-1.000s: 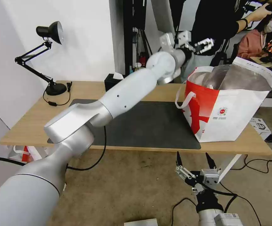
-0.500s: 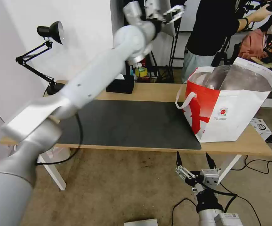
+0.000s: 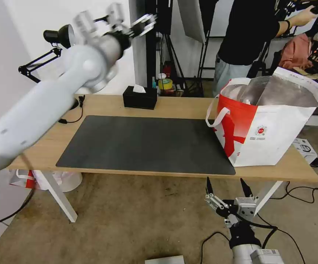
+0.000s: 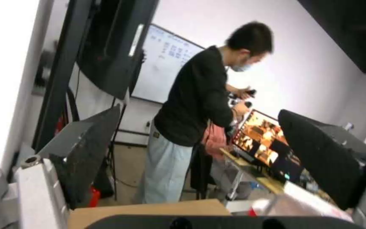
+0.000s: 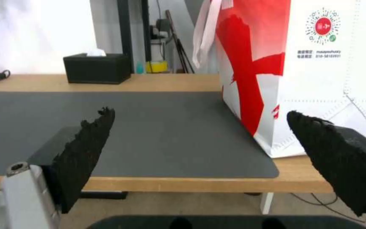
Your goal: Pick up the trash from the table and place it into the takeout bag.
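The takeout bag [image 3: 272, 124] stands open on the right end of the table [image 3: 104, 104], its foil lining showing. The trash is hidden; only the dark grey mat [image 3: 148, 143] lies on the tabletop beside the bag. My left gripper [image 3: 143, 24] is raised high over the table's back left, far from the bag, open and empty; in its wrist view the left gripper [image 4: 204, 156] points out into the room. My right gripper [image 3: 226, 187] is held in front of the table's front edge, higher than the tabletop, open and empty. The right wrist view has the right gripper [image 5: 210, 149] facing the bag [image 5: 318, 63] and the mat [image 5: 149, 133].
A black tissue box [image 3: 140, 97] sits at the table's back edge, and a black desk lamp [image 3: 58, 36] stands at the back left. A person [image 3: 247, 33] stands behind the table near the bag. Cables run over the floor at the right.
My left arm has swung from above the bag up and far to the left, its gripper still open. The right arm and the bag have not moved.
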